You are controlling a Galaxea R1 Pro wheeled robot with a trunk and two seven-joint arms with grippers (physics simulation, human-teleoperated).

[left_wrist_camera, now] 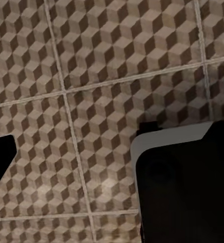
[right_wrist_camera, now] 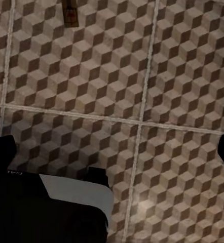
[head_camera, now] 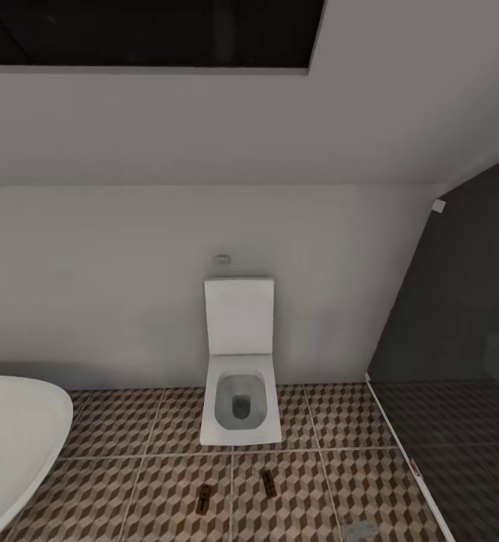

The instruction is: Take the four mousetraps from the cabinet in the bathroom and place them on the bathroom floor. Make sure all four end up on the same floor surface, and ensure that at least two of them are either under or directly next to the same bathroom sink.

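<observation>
Room: white-walled bathroom with the bathroom floor (head_camera: 166,429) tiled in a brown, beige and white cube pattern; a dark glass partition (head_camera: 460,339) closes off one side.
Fixtures: a square white toilet (head_camera: 240,361) stands against the back wall with its lid up; the rim of an oval white bathtub (head_camera: 16,436) shows at the head view's left.
Mousetraps: two mousetraps lie flat on the tiles just in front of the toilet, one (head_camera: 204,499) toward the tub side, the other (head_camera: 268,482) near it; both rest on the same floor, apart from each other.
Right wrist sighting: one small mousetrap (right_wrist_camera: 70,14) lies on the tiles at the far edge of this view.
Sink: its relation to these traps cannot be judged from here.
Left hand: dark housing over bare tile; whether the fingers are parted or closed cannot be told.
Right hand: dark parts at both edges over tile; its state cannot be told either, and nothing is seen between them.
Judgement: two traps look delivered, so two more probably remain to fetch from the cabinet.
</observation>
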